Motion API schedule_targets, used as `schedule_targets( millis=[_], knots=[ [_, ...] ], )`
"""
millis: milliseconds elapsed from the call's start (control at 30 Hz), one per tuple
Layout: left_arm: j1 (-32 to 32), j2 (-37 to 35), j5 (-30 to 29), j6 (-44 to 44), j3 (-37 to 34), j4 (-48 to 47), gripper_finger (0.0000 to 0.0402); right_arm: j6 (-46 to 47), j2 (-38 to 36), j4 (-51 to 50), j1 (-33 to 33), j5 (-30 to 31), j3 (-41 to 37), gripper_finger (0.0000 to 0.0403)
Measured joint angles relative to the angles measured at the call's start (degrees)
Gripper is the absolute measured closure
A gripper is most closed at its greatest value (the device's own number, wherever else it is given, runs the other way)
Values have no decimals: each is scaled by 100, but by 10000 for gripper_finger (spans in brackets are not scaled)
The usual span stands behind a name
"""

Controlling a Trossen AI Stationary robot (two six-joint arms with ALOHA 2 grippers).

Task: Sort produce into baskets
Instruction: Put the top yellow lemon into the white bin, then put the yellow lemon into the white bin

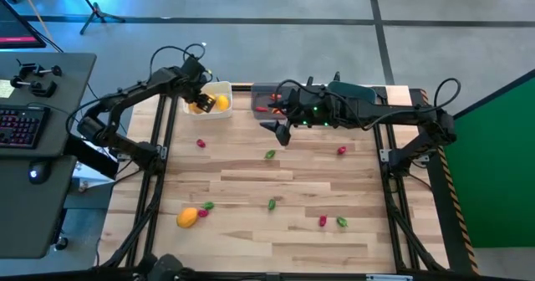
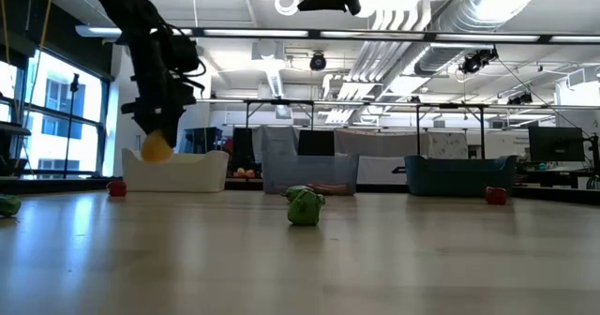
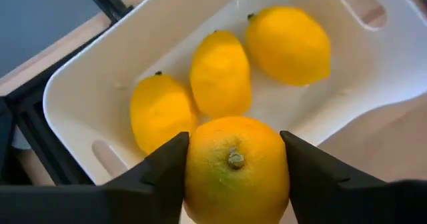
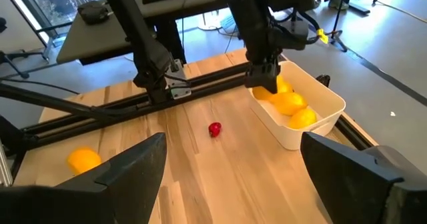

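My left gripper (image 3: 235, 151) hangs over the white basket (image 3: 80, 97) at the table's far left, letting go of a round yellow-orange fruit (image 3: 235, 174). Three yellow lemons (image 3: 220, 74) lie on this basket's floor. A translucent grey basket (image 1: 266, 97) and a dark teal basket (image 2: 459, 174) stand to its right along the far edge. My right gripper (image 4: 233, 177) is open and high above the table's far middle, with nothing between its fingers. My left gripper has the fruit between its two fingers, one on each of its opposite sides (image 3: 193, 164), with its stem end toward the wrist camera. The fingers come from above, pointing steeply down. The fruit is lifted clear, just above the white basket's rim (image 2: 155, 148).
Loose produce lies on the table: red bits (image 1: 201, 143) (image 1: 341, 150) (image 1: 323, 221), green bits (image 1: 270, 154) (image 1: 272, 203) (image 1: 342, 222), and an orange fruit (image 1: 187, 218) at the near left. A desk with a keyboard (image 1: 21, 126) stands left of the table.
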Motion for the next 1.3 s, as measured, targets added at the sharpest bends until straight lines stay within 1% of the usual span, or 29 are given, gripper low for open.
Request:
schedule_targets(
  millis=[133,233,333,433,533,600,667,767,867,967,1100,1200,1300],
  knots=[
    [0,-8,-18,48,0,-244,151,-37,0,-146,0,-7,0,66],
    [-2,-119,-14,49,0,-439,125,-43,0,-216,-9,-9,-2,66],
    [-59,-425,-115,-74,0,-536,117,-42,0,-216,-37,-11,-2,66],
    [-157,-881,-180,-355,0,-680,115,-65,0,-234,-73,-11,-2,66],
    [-412,-1433,4,-694,0,-1028,114,-193,0,-274,-74,11,-2,66],
    [-706,-1819,170,-964,0,-1343,114,-258,0,-301,-74,-45,-2,66],
    [-1126,-2213,310,-1260,1,-1679,114,-375,0,-324,-72,-153,-2,66],
    [-1927,-2762,528,-1750,2,-2074,113,-450,0,-367,-38,-220,-2,66],
    [-2863,-3195,673,-2395,2,-2380,113,-449,0,-404,-31,-217,-2,66],
    [-3847,-3439,722,-3109,2,-2647,116,-252,0,-462,-31,-220,-2,66],
    [-5231,-3412,595,-3982,2,-2936,119,-149,0,-467,17,-184,-2,66],
    [-6206,-3156,394,-4610,2,-2965,119,-139,0,-472,106,-52,-2,66],
    [-7015,-2769,307,-5204,4,-2906,119,-138,0,-472,175,-16,-2,66]
  ],
)
